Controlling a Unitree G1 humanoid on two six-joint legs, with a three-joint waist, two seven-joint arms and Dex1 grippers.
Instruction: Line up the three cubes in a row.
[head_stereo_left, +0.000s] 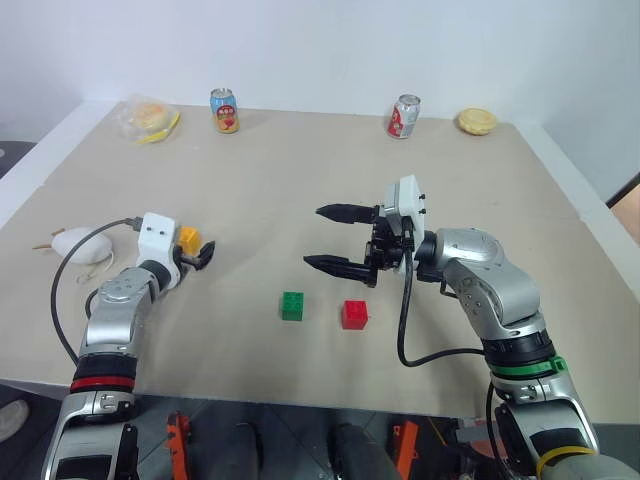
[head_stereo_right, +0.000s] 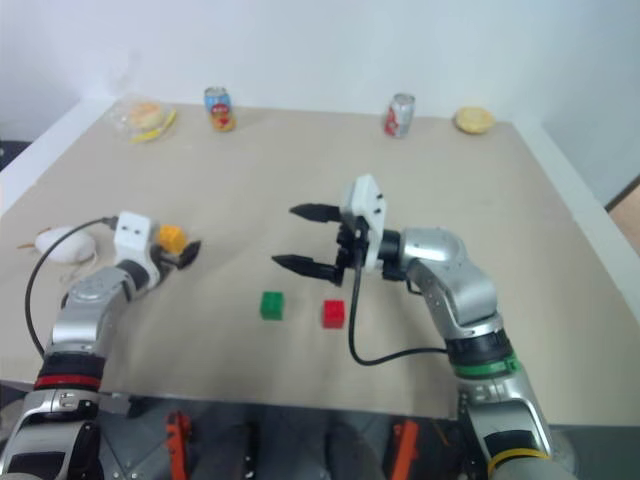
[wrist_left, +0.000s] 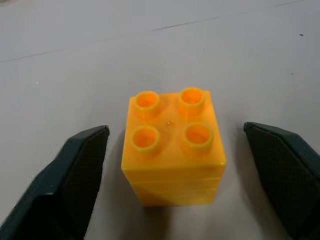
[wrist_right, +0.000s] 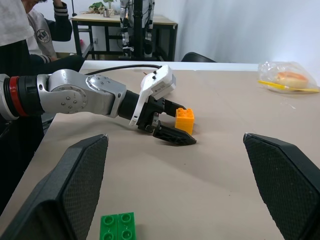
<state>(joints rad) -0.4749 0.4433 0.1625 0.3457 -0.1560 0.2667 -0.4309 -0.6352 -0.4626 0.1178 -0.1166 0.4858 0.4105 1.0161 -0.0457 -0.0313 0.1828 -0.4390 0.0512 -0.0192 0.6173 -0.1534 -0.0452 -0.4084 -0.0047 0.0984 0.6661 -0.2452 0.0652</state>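
Observation:
The yellow-orange cube (wrist_left: 172, 165) stands on the table with its studs up, between the two fingers of my left gripper (wrist_left: 175, 130). That gripper is open, with a gap on each side of the cube. From the head, the same cube (head_stereo_left: 188, 238) and left gripper (head_stereo_left: 196, 250) sit at the table's left. Side by side near the front edge are the green cube (head_stereo_left: 292, 306) and the red cube (head_stereo_left: 354, 314). Above and behind them hovers my right gripper (head_stereo_left: 320, 237), pointing left, open and holding nothing.
A white plush toy (head_stereo_left: 80, 245) lies left of my left arm. Along the table's far edge are a bagged bun (head_stereo_left: 148, 119), an orange-blue can (head_stereo_left: 224, 110), a red can (head_stereo_left: 403, 117) and another bun (head_stereo_left: 476, 121). A person (wrist_right: 40, 30) sits beyond the table.

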